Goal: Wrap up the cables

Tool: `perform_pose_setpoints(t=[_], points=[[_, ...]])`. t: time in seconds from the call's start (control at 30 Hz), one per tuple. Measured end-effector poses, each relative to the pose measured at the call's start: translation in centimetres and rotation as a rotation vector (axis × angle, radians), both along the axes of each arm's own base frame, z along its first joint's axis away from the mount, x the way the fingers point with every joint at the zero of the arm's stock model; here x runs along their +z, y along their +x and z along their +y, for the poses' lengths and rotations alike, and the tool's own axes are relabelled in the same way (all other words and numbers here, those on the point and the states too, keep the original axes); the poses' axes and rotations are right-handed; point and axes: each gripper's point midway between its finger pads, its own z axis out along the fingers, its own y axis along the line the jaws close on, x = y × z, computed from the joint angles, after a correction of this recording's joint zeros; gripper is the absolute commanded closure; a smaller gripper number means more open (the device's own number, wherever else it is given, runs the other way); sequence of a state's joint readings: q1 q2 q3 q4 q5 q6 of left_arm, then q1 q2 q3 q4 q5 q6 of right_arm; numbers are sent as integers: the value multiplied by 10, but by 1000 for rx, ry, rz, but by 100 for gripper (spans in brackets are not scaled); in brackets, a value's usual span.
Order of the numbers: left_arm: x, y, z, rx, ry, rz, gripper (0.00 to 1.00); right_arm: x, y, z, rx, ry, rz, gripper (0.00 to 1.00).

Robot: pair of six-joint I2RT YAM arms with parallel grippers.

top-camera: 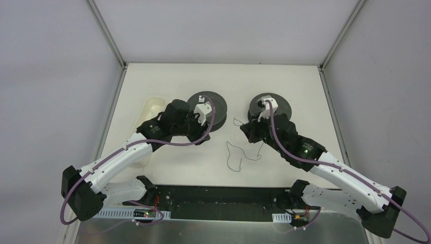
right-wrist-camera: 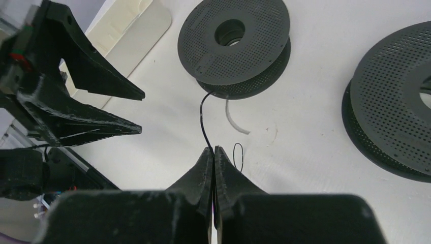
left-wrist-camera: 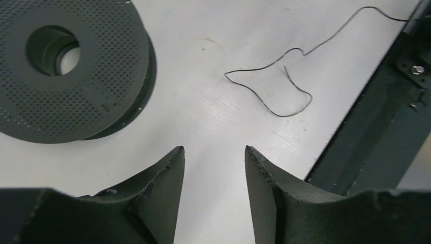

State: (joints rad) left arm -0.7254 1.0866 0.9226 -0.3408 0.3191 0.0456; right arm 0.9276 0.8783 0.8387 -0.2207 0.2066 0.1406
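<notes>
A thin dark cable (top-camera: 228,157) lies in loose curls on the white table between the two arms. My right gripper (top-camera: 244,128) is shut on a strand of it (right-wrist-camera: 202,117); the strand sticks out from the closed fingertips (right-wrist-camera: 214,149) and ends free in the air. A small loop of cable shows beside the right finger. My left gripper (top-camera: 201,138) is open and empty above bare table (left-wrist-camera: 214,149), with a curled part of the cable (left-wrist-camera: 290,116) ahead of it to the right. It also shows open in the right wrist view (right-wrist-camera: 140,113).
Two dark perforated spools lie flat at the back, left (top-camera: 208,109) and right (top-camera: 274,108). A cream tray (top-camera: 150,109) sits at the far left. A faint shadow falls by the left spool. The black base rail (left-wrist-camera: 376,132) runs along the near edge.
</notes>
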Motion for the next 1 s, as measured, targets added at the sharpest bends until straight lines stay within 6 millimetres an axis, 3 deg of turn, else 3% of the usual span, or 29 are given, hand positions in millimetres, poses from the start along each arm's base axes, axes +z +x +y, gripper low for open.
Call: perform_pose_setpoints(t=[0.17,0.27,0.33,0.43,0.6,0.83,0.93,1.0], points=[[-10,29,5,22,130,-85,56,21,1,-15,-82,27,13,100],[-28,49,8,9,261,-145,59,27,-3,-25,-109,50,16,100],[-45,60,10,-19,370,-193,56,31,-7,-33,-125,64,12,100],[-61,67,9,-72,468,-264,45,40,-11,-44,-146,87,-4,100],[-73,75,7,-119,560,-395,43,50,-15,-59,-179,118,-34,100],[-98,108,2,-107,703,-523,39,59,-19,-74,-212,140,-62,100],[-106,120,3,-93,755,-563,41,60,-21,-83,-231,142,-70,100],[-107,128,4,-78,781,-595,49,61,-23,-88,-240,146,-75,100]])
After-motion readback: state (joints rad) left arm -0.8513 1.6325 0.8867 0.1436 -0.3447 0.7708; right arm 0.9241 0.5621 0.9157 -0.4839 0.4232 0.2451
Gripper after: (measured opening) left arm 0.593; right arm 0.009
